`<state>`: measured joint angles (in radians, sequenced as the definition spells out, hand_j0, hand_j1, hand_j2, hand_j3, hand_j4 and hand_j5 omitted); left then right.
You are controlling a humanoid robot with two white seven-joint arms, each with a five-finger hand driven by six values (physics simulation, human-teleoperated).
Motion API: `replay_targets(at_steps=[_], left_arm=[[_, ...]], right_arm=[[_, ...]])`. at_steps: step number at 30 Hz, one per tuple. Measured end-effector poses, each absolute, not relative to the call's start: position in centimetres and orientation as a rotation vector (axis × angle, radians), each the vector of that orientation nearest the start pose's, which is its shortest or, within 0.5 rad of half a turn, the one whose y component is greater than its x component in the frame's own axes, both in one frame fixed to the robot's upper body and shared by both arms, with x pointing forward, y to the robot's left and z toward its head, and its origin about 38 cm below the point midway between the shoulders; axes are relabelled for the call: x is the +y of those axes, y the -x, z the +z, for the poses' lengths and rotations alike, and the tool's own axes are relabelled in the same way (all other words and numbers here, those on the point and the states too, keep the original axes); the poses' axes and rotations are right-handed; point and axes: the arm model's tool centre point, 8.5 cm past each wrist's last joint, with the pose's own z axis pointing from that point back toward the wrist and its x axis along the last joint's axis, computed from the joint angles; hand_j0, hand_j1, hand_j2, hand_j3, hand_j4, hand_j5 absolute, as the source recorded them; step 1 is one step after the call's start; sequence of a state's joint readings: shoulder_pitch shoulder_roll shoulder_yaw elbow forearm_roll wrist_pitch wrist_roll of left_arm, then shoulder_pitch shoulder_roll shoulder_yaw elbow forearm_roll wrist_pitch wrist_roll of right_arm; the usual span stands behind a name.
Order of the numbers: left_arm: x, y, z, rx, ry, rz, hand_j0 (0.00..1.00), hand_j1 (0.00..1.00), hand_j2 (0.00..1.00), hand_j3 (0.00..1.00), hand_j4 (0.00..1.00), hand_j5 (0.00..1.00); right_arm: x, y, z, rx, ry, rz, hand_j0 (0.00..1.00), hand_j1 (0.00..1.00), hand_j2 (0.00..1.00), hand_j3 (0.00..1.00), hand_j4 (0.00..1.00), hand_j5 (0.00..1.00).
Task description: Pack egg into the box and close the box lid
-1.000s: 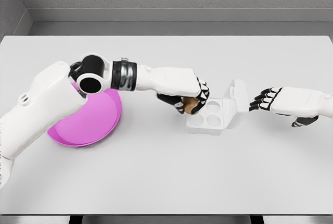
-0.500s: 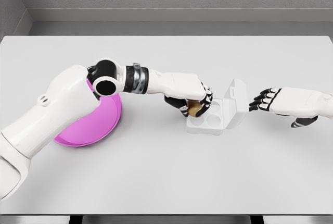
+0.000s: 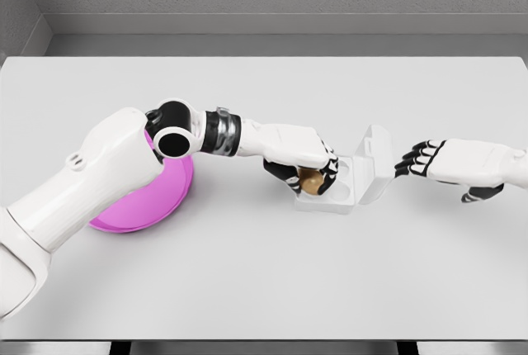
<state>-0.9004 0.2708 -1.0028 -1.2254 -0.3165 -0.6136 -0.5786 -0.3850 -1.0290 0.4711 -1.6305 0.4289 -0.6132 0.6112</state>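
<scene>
One egg (image 3: 310,181), brown, is clamped in the left hand (image 3: 302,167) fingers, low over the near-left cups of the white box (image 3: 342,187). Box lid (image 3: 375,157) is stood open at the box's far-right edge. Right hand (image 3: 433,161) is held just right of the lid, fingers spread, w/ nothing gripped. Pink plate (image 3: 161,198) is seen well left of the box, on the counter (image 3: 272,281).

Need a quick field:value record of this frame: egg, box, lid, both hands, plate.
egg: brown, held in the left hand, over the box's near-left cup
box: white tray on the table, cups showing
lid: open, standing up at the box's right side
left hand: fingers curled round the egg
right hand: just right of the lid, fingers spread, holding nothing
plate: pink, left of the box, partly hidden by the left arm
</scene>
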Motion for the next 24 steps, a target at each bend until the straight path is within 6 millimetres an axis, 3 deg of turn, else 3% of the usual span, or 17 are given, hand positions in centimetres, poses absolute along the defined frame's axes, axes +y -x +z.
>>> replay_targets(at_steps=[12, 24], left_arm=[[4.17, -43.85, 17.86, 1.986, -0.223, 2.820, 0.56, 0.56, 0.56, 0.56, 0.56, 0.56], [4.26, -43.88, 17.94, 2.000, -0.224, 2.814, 0.78, 0.78, 0.78, 0.78, 0.78, 0.78]], right_arm=[[-35.60, -37.00, 19.90, -1.133, 0.390, 2.246, 1.00, 1.00, 1.00, 1.00, 1.00, 1.00], [-35.56, -36.96, 19.85, -1.133, 0.388, 2.247, 1.00, 1.00, 1.00, 1.00, 1.00, 1.00]])
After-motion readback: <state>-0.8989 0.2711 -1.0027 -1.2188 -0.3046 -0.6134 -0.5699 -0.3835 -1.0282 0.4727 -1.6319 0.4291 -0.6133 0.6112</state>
